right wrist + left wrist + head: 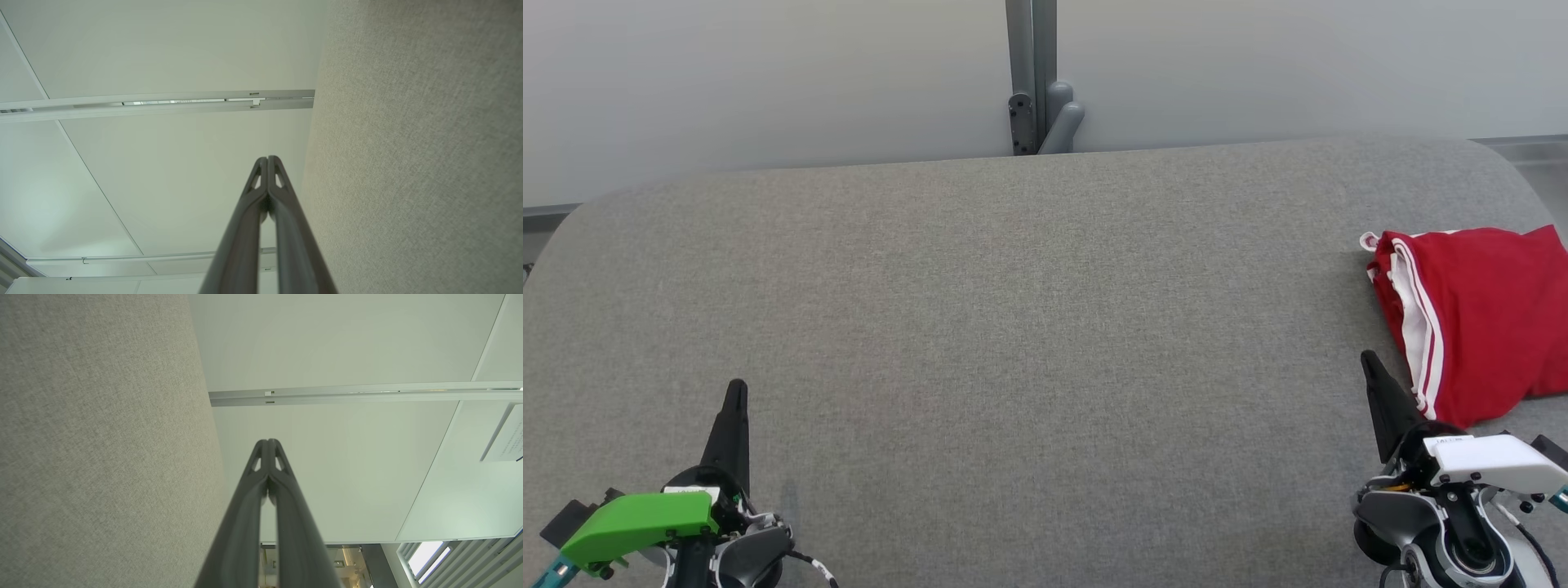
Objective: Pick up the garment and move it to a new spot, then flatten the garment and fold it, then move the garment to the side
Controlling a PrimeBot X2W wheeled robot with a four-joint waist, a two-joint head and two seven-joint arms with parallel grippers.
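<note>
The garment is red with white side stripes and lies folded in a compact pile at the far right of the grey table, running off the head view's right edge. My right gripper stands shut just left of the pile's near corner, close to it but apart. Far across the table, at the lower left, my left gripper is shut and holds nothing. In the left wrist view the left gripper has its tips pressed together. The right wrist view shows the right gripper closed the same way.
A grey post with a bracket rises behind the table's far edge against a pale wall. The grey fabric surface lies beside my left fingers and likewise beside my right fingers as the fabric surface.
</note>
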